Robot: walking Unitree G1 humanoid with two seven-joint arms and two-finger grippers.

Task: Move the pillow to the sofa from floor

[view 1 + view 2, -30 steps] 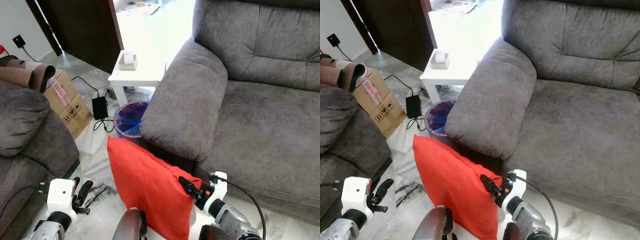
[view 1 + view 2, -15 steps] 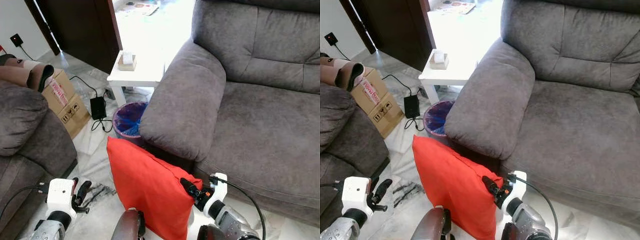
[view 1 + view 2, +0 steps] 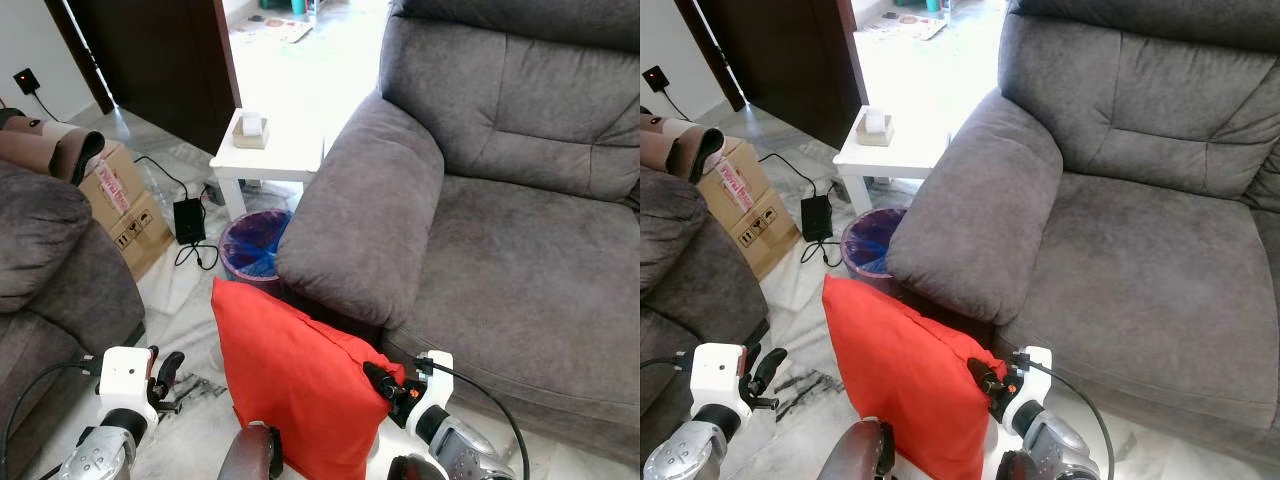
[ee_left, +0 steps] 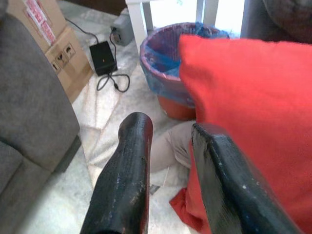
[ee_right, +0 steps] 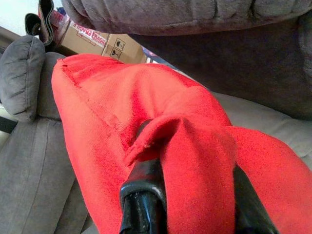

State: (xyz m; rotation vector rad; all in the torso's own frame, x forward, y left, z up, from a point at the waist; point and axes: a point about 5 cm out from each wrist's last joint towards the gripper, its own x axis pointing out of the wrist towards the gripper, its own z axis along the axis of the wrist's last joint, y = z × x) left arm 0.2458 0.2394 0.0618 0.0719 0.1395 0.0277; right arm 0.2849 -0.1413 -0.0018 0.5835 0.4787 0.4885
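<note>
Marble floor [image 3: 190, 300], grey sofa [image 3: 500, 230] at upper right. Right gripper [image 3: 383, 383] clamped on red pillow [image 3: 290, 385] corner — lower centre, beside sofa armrest. Left gripper [image 4: 170, 161] lower left, fingers parted, holding nothing.

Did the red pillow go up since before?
No. The pillow, pinched by the right gripper, sits about as far below the sofa's armrest as earlier; the whole picture shifted because the camera moved.

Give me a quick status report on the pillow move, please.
Right hand shut on red fabric pillow, upright beside the sofa. Left hand open, holding nothing. Grey sofa armrest stands between pillow and seat.
</note>
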